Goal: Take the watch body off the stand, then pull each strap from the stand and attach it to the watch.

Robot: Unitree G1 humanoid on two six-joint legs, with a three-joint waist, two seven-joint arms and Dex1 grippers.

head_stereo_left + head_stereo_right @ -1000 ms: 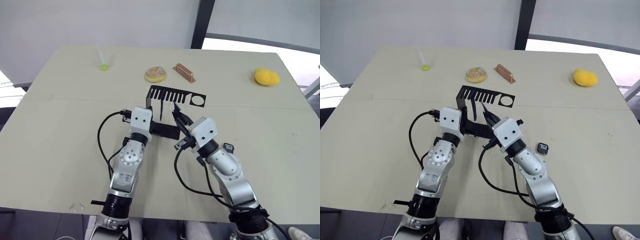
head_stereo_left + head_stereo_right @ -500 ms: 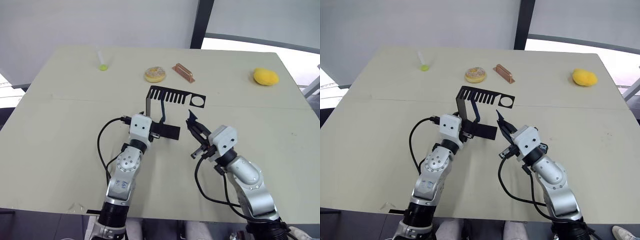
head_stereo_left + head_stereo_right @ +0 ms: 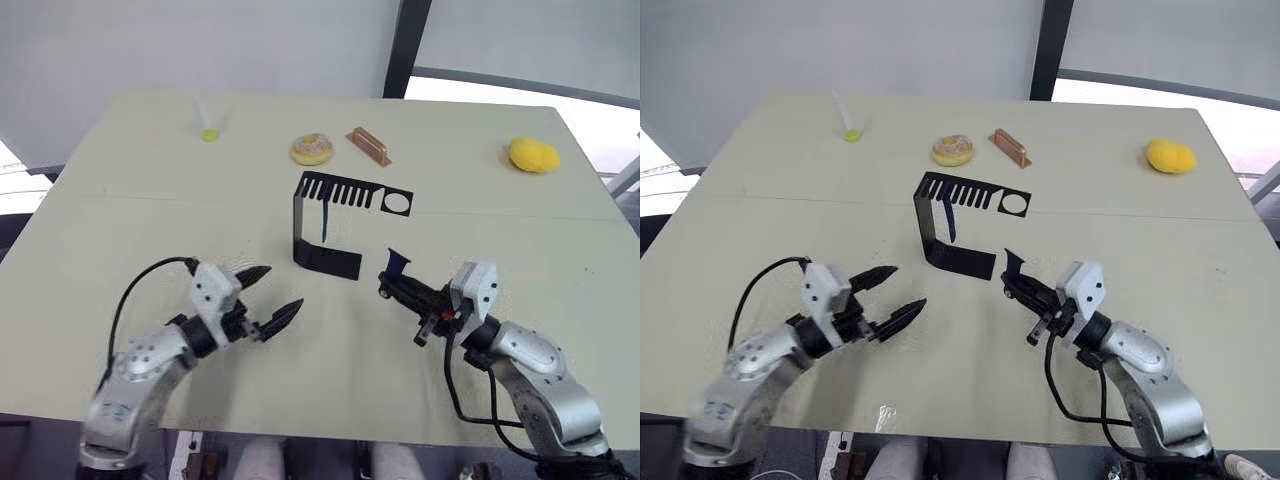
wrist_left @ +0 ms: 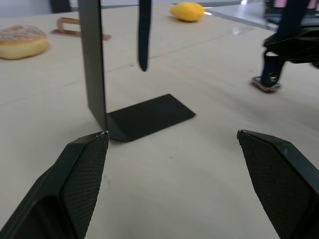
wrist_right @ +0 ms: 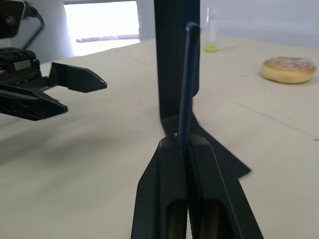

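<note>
Left gripper (image 3: 268,302) has let go of the stand (image 3: 318,225) and drawn back, fingers spread. One strap (image 3: 325,219) hangs from the stand's comb. Right gripper (image 3: 386,277), clamped on the other strap (image 3: 396,262), has carried it rightward, ready for attaching.

The stand (image 4: 97,74) is cut off by the left wrist view's upper edge, as is the strap (image 4: 144,35) hanging from it (its slotted plate lies beyond that edge). In the right wrist view, the right gripper's fingers (image 5: 169,199) hide the lower end of the pinched strap (image 5: 187,84).
</note>
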